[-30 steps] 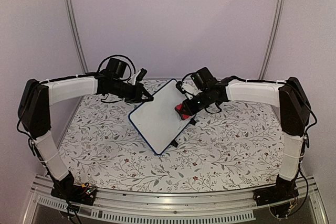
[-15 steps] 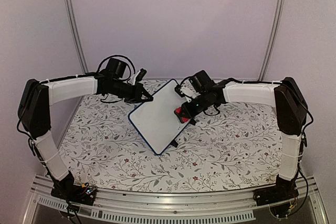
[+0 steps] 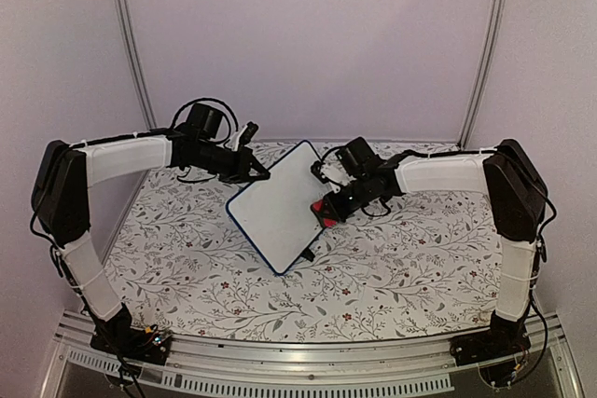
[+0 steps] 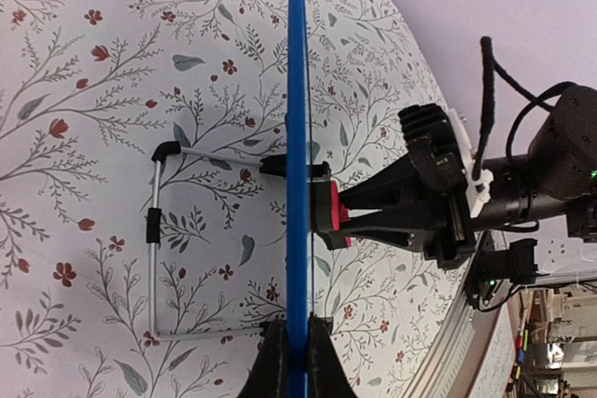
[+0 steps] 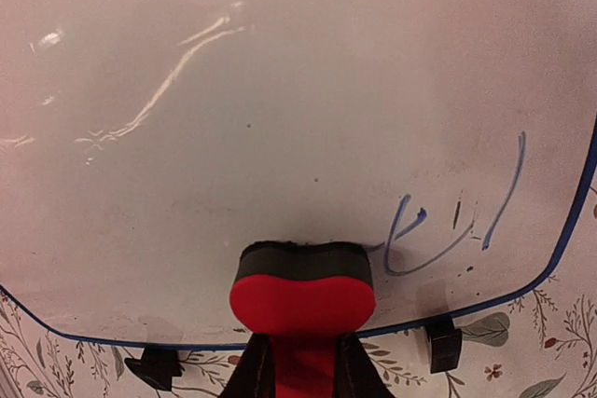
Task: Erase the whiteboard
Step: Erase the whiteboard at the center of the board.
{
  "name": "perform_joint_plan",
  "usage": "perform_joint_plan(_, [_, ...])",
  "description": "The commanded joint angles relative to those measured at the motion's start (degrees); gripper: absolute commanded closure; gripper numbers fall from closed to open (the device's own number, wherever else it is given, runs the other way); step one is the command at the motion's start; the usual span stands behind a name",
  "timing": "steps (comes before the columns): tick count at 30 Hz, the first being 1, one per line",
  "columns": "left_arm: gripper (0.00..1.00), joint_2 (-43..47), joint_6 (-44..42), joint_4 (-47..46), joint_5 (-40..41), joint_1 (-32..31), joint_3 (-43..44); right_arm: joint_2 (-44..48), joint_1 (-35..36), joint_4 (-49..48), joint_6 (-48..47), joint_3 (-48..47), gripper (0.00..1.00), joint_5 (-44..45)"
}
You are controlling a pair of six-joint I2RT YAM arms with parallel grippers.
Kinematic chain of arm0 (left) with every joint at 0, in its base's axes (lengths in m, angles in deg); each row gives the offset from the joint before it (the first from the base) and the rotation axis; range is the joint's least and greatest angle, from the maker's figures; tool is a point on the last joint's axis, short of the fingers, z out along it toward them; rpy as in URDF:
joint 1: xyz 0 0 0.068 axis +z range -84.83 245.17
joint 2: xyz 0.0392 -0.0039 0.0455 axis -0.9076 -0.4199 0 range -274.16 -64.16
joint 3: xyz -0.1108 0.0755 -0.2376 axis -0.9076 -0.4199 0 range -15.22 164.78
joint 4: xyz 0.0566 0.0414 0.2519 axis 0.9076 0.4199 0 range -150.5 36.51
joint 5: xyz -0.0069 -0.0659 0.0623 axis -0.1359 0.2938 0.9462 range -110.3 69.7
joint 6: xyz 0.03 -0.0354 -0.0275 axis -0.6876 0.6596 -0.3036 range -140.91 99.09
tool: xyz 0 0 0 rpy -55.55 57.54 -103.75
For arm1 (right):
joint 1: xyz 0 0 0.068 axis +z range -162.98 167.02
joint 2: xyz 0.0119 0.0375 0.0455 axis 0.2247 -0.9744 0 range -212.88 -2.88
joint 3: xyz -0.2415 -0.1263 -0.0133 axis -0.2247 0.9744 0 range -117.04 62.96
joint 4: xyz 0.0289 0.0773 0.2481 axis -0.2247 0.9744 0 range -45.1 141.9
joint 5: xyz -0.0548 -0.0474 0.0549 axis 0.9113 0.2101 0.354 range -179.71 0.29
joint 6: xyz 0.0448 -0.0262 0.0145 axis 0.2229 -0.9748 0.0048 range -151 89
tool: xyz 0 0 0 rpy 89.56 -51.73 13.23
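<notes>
The whiteboard [image 3: 278, 200] stands tilted at the table's middle, white with a blue frame. My left gripper [image 3: 259, 174] is shut on its upper left edge; the left wrist view shows the frame [image 4: 297, 137] edge-on between my fingers [image 4: 272, 370]. My right gripper [image 3: 328, 208] is shut on the red eraser [image 5: 303, 300], whose black felt presses the board [image 5: 280, 118] near its lower edge. Blue pen strokes [image 5: 448, 221] remain just right of the eraser. The eraser also shows in the left wrist view [image 4: 332, 216] and in the top view [image 3: 322, 210].
The board's wire stand [image 4: 159, 258] and two black feet [image 5: 444, 344] rest on the floral tablecloth [image 3: 392, 258]. Metal posts [image 3: 131, 44] stand at the back wall. An aluminium rail [image 3: 298, 361] runs along the near edge.
My right gripper has slid the eraser down and left across the board toward its lower edge. The left gripper has kept its hold; the board shifted slightly.
</notes>
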Motion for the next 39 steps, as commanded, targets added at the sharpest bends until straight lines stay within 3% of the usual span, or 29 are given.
perform_joint_plan(1, [1.00, 1.5, -0.7, -1.1, -2.1, -0.1, -0.4, -1.5, 1.9, 1.5, 0.8, 4.2, 0.96, 1.3])
perform_joint_plan(39, [1.00, 1.2, -0.9, -0.8, -1.5, 0.1, -0.2, 8.0, 2.7, 4.1, 0.9, 5.3, 0.97, 6.0])
